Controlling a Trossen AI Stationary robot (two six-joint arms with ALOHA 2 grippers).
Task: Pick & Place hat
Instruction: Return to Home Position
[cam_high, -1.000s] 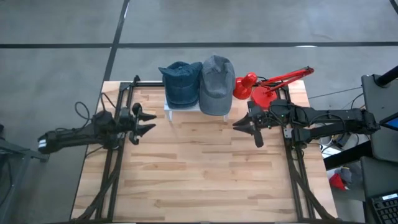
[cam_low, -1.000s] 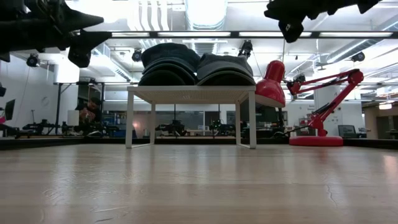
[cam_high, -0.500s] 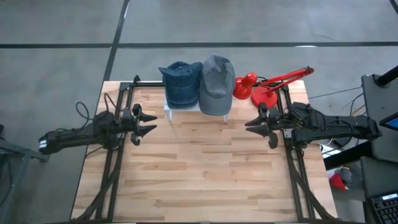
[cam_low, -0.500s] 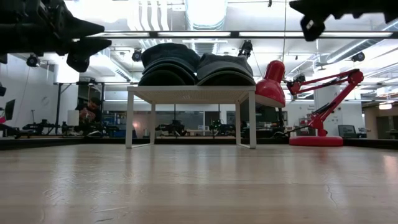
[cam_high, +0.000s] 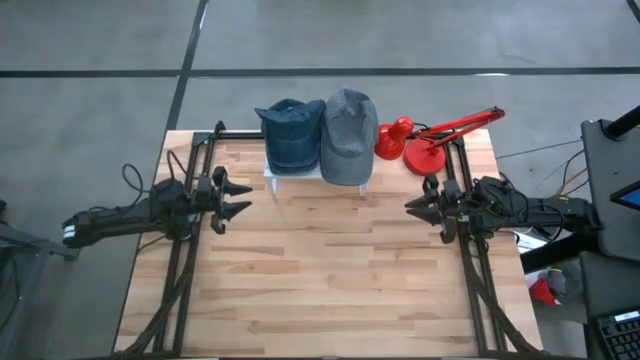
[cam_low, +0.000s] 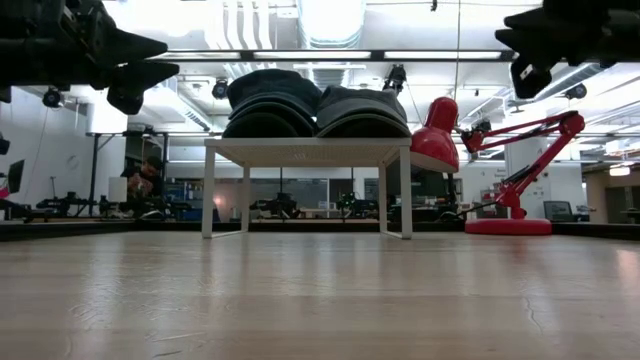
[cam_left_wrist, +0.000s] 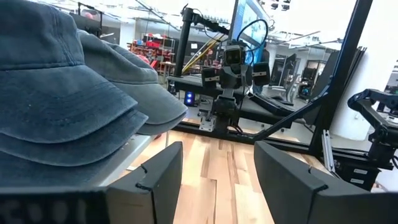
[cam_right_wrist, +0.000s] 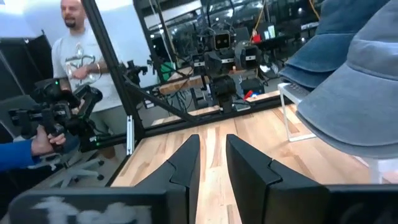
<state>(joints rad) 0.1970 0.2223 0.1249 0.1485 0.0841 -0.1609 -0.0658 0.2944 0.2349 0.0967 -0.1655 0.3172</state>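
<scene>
Right gripper (cam_high: 425, 212) hung empty, fingers parted, at the table (cam_high: 330, 290) right edge; left gripper (cam_high: 243, 198) likewise parted and empty at the left edge. Denim caps (cam_high: 291, 135) and grey-blue caps (cam_high: 349, 135) sat stacked on the white shelf (cam_high: 271, 176), beyond and between both grippers. Their long axes ran front-to-back, grey-blue caps nearer the right arm.

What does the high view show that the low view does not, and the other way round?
Only the high view: the whole wooden table top and both arms at full length. Only the low view: the legs of the white shelf at full height, the layered brims of the stacked caps, the room behind. Both: the caps, the red lamp, the open left gripper and right gripper.
</scene>
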